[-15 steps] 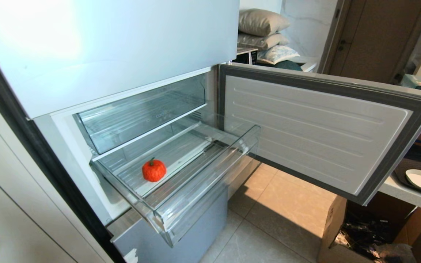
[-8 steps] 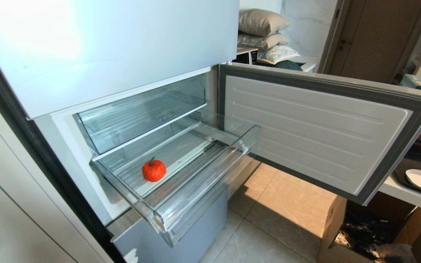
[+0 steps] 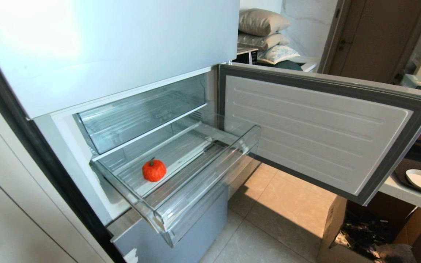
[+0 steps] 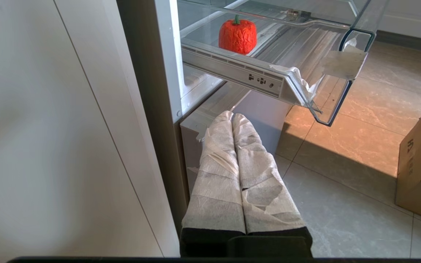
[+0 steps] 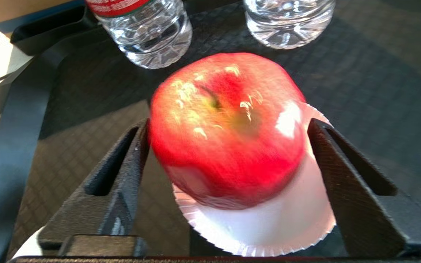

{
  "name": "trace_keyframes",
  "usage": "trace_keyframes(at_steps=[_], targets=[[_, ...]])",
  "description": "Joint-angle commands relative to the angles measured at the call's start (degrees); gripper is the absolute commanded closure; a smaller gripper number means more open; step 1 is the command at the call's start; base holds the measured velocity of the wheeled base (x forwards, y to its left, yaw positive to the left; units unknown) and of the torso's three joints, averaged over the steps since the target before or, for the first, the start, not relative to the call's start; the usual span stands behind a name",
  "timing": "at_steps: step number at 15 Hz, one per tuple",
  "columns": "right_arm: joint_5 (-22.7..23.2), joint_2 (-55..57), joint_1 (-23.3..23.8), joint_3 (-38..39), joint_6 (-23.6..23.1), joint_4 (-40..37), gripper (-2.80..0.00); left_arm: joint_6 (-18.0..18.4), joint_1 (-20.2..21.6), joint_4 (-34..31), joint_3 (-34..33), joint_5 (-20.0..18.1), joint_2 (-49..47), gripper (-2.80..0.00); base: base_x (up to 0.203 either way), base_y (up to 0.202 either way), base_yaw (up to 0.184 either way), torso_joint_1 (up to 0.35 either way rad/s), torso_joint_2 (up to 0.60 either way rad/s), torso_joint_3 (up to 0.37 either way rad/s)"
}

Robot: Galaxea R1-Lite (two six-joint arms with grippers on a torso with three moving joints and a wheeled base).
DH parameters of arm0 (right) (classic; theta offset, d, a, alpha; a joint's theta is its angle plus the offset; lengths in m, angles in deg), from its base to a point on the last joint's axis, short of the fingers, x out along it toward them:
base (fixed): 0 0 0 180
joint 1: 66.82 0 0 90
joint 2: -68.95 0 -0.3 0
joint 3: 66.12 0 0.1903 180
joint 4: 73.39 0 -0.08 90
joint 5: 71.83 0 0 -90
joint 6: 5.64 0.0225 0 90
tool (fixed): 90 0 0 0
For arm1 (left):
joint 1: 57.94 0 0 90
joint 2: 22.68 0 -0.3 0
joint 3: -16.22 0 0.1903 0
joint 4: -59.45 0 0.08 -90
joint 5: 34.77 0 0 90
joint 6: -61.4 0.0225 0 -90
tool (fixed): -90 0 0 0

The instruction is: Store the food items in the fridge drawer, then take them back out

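Note:
A small orange-red pumpkin-like fruit (image 3: 154, 170) with a green stem sits on the ribbed floor of the pulled-out clear fridge drawer (image 3: 203, 187). The left wrist view shows the same fruit (image 4: 237, 35) in that drawer (image 4: 265, 78) from the side. My left gripper (image 4: 231, 117), wrapped in white cloth, is shut and parked low beside the fridge's lower panel. In the right wrist view a red apple (image 5: 228, 128) sits over a white paper plate (image 5: 280, 223). My right gripper (image 5: 228, 126) is open around it, with a gap at one finger (image 5: 342, 175).
The fridge door (image 3: 323, 128) stands open to the right. A deeper clear bin (image 3: 141, 113) sits above the drawer. Two water bottles (image 5: 148, 29) stand on the black tray (image 5: 378, 91) behind the apple. A cardboard box (image 3: 364, 233) is on the floor under the counter.

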Motion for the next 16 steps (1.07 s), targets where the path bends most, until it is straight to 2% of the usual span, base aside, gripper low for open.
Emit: trace_keyframes(at_steps=[1,5,9,10,11,16], targets=[[0.08,-1.07,0.09,0.31,0.07,0.22,-2.8,-0.02,0.0,0.0,0.0,0.02,-0.01,0.0,0.0,0.0,0.0,0.0,0.0,0.0],[-0.01,-4.67,0.25,1.44,0.93,0.24,-2.8,-0.02,0.0,0.0,0.0,0.02,-0.01,0.0,0.0,0.0,0.0,0.0,0.0,0.0],[-0.86,-12.37,0.85,7.6,1.58,0.17,-2.8,-0.02,0.0,0.0,0.0,0.02,-0.01,0.0,0.0,0.0,0.0,0.0,0.0,0.0],[-0.92,-14.87,1.23,9.7,1.67,0.16,-1.55,-0.02,0.0,0.0,0.0,0.02,-0.01,0.0,0.0,0.0,0.0,0.0,0.0,0.0],[-0.95,-17.83,1.73,12.03,1.79,0.15,0.0,-0.02,0.0,0.0,0.0,0.02,-0.01,0.0,0.0,0.0,0.0,0.0,0.0,0.0],[-0.8,-34.21,4.41,22.58,3.5,0.21,0.0,-0.02,0.0,0.0,0.0,0.02,-0.01,0.0,0.0,0.0,0.0,0.0,0.0,0.0]])
